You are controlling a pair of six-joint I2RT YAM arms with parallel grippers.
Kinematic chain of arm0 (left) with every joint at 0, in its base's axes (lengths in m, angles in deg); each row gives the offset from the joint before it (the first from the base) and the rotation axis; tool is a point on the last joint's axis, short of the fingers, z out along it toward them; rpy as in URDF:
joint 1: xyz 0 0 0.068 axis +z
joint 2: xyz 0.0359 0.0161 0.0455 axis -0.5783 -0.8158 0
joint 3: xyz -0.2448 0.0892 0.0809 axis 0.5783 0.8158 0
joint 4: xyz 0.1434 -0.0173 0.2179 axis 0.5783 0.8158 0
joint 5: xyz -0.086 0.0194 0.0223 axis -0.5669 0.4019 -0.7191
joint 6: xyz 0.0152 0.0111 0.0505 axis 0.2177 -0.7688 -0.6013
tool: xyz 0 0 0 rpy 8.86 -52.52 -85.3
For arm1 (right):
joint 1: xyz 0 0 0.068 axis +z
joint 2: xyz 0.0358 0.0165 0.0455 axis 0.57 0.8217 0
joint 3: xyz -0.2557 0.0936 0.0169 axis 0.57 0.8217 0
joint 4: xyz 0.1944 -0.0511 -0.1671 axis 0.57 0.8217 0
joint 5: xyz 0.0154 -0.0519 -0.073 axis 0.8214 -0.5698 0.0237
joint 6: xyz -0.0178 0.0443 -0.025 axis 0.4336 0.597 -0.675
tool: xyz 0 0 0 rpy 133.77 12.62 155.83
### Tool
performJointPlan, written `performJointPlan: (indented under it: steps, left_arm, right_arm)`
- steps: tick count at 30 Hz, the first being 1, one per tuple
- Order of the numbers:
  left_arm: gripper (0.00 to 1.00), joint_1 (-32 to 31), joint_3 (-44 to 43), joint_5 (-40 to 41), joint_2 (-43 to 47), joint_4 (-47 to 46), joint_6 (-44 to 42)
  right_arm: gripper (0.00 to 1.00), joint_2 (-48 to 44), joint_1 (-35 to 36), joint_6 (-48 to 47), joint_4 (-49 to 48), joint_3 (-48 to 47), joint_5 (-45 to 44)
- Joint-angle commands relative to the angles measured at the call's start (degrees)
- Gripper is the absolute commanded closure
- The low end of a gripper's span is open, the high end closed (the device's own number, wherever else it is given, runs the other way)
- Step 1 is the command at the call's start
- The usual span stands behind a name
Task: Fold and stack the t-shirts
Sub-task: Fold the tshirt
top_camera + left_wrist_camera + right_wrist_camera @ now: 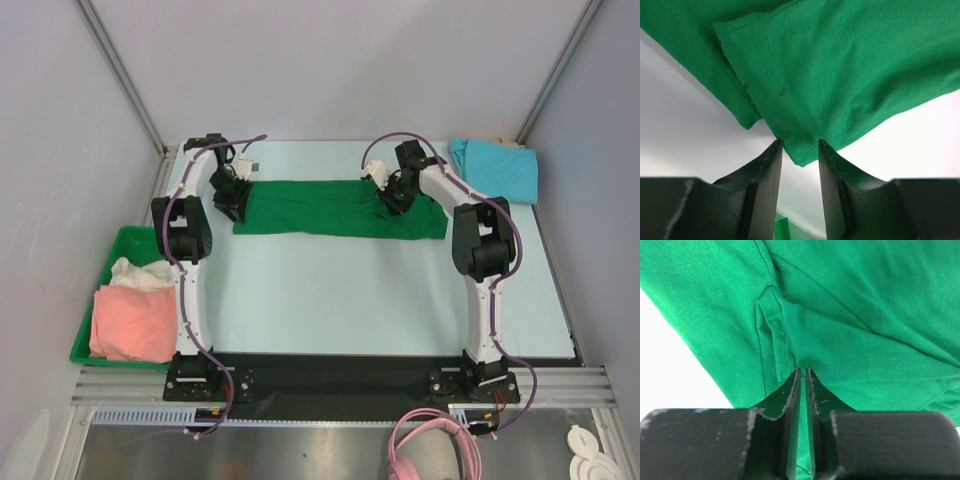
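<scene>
A green t-shirt point(320, 208) lies folded into a long strip across the far half of the table. My left gripper point(232, 200) is at the strip's left end. In the left wrist view the left gripper point(800, 142) is only partly open, and a corner of the green t-shirt point(840, 75) dips between its fingertips point(774, 155). My right gripper point(392, 197) is over the right part of the strip. In the right wrist view the right gripper point(803, 370) is shut, pinching a hemmed fold of the green t-shirt point(865, 305).
A folded teal t-shirt point(495, 167) lies at the back right corner. A green bin point(125, 240) off the table's left edge holds a pink shirt point(130, 322) and a white one point(140, 272). Grey walls enclose the table on three sides.
</scene>
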Motion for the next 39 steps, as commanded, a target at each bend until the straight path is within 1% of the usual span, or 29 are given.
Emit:
performJointPlan:
  steps: [1,3,6,10,17,20,24,30,32,34,37,39]
  left_arm:
    - [0.60,-0.1,-0.7,-1.2,0.0,0.1,-0.6]
    - [0.60,-0.1,-0.8,-1.2,-0.1,0.1,-0.6]
    - [0.60,-1.7,-0.8,-1.2,-0.1,0.1,-0.6]
    - [0.60,-1.7,-0.8,-1.3,0.1,0.1,-0.6]
    - [0.60,-1.9,-1.0,-1.3,-0.3,0.1,-0.5]
    - [0.60,-1.9,-1.0,-1.0,-0.2,0.2,-0.6]
    - [0.60,-1.9,-0.8,-1.0,-0.3,0.2,-0.5]
    - [0.60,-1.9,-0.8,-1.0,-0.5,0.1,-0.6]
    - [0.60,-1.9,-0.8,-1.0,-0.5,0.1,-0.6]
    - [0.60,-1.9,-0.8,-1.0,-0.5,0.1,-0.6]
    - [0.60,-1.9,-0.9,-1.3,-0.7,0.1,-0.6]
    - [0.60,-1.9,-0.9,-1.2,-0.6,0.1,-0.6]
  right_arm:
    - [0.88,0.4,0.5,-0.6,0.4,-1.7,0.3]
    - [0.85,0.3,0.5,-0.8,0.6,-1.7,0.3]
    - [0.77,-0.9,0.5,-0.7,0.6,-1.2,0.2]
    - [0.78,-3.1,0.6,-0.2,0.4,-0.3,1.3]
    - [0.78,-2.3,1.1,-0.7,1.1,1.0,1.4]
    - [0.76,-1.8,1.1,-0.9,1.1,1.1,1.1]
    - [0.71,-1.0,1.2,-1.2,1.2,1.2,0.9]
    - [0.70,-0.1,1.3,-1.4,1.4,1.3,0.2]
    - [0.67,0.0,1.2,-1.7,1.6,1.5,0.2]
    - [0.66,0.2,1.2,-1.9,2.0,1.5,0.6]
    - [0.69,0.3,1.3,-2.0,2.1,1.2,0.6]
    - [0.74,0.2,1.3,-2.1,1.9,1.0,0.6]
